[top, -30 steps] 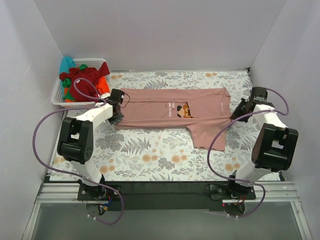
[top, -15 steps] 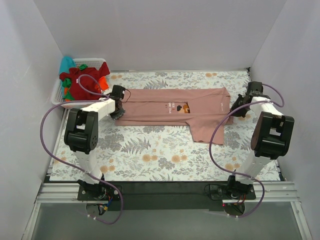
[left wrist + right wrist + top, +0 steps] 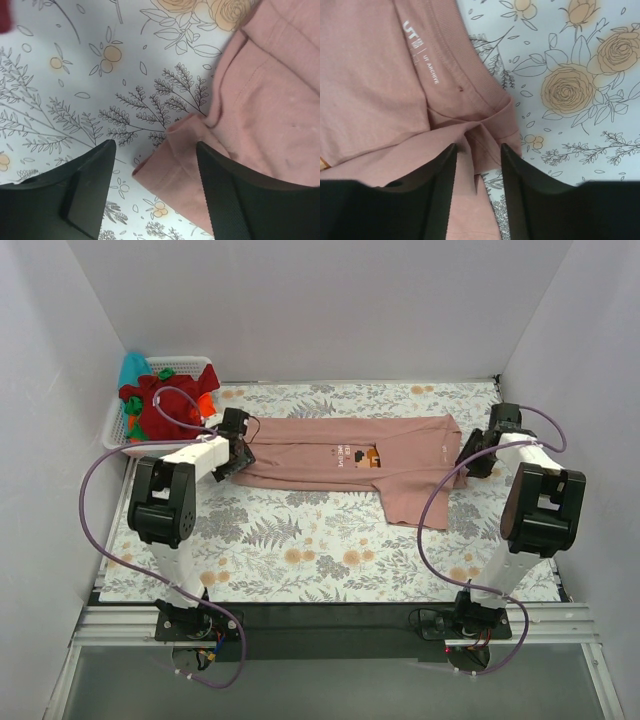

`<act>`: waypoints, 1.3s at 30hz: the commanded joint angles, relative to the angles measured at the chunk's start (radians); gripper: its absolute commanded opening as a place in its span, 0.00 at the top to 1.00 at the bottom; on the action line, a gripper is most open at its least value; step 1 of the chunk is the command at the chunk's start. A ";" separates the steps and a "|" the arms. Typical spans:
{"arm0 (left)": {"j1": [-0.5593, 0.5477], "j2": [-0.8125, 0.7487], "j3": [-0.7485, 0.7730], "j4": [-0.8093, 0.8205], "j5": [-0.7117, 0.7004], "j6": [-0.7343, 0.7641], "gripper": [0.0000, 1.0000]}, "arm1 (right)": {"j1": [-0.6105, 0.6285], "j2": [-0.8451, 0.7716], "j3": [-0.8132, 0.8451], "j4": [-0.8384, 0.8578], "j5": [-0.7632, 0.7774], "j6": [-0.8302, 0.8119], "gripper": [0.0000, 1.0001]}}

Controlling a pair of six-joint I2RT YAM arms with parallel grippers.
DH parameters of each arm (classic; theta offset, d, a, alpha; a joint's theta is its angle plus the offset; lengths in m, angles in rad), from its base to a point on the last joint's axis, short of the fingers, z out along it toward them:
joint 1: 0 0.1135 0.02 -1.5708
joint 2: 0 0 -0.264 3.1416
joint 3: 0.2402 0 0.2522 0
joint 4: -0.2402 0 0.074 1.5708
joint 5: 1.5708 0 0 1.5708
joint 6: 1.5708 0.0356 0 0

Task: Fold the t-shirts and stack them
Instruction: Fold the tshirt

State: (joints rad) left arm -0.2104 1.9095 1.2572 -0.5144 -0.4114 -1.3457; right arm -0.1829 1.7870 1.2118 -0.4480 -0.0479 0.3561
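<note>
Floral cloth under pink tee; my left gripper and right gripper both released, tee edges lying loose between the jaws.

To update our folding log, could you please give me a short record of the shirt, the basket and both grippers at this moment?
shirt: dusty-pink cotton t-shirt, lying flat as a long band across the table, one flap reaching toward the near edge
left gripper: open, jaws either side of the shirt's left corner
right gripper: open, jaws astride a fold at the collar end
basket: white slatted plastic basket, far left, holding heaped dark red, orange and teal garments
surface: floral-patterned table cloth
</note>
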 commanded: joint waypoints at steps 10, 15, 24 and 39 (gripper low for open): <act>-0.038 -0.471 -0.289 -0.030 0.037 -0.046 0.28 | 0.132 -0.349 -0.236 -0.017 0.068 -0.008 0.45; -0.053 -0.653 -0.432 -0.039 0.074 -0.043 0.26 | 0.158 -0.422 -0.369 -0.026 0.057 -0.003 0.46; -0.064 -0.793 -0.571 0.011 0.085 0.002 0.21 | 0.181 -0.449 -0.472 -0.035 0.071 0.035 0.48; -0.064 -0.767 -0.582 0.056 0.034 0.016 0.21 | 0.181 -0.414 -0.540 0.015 0.054 0.058 0.71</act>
State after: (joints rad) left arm -0.2707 1.1526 0.6659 -0.4824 -0.3485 -1.3415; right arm -0.0040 1.3647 0.6827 -0.4618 0.0181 0.3965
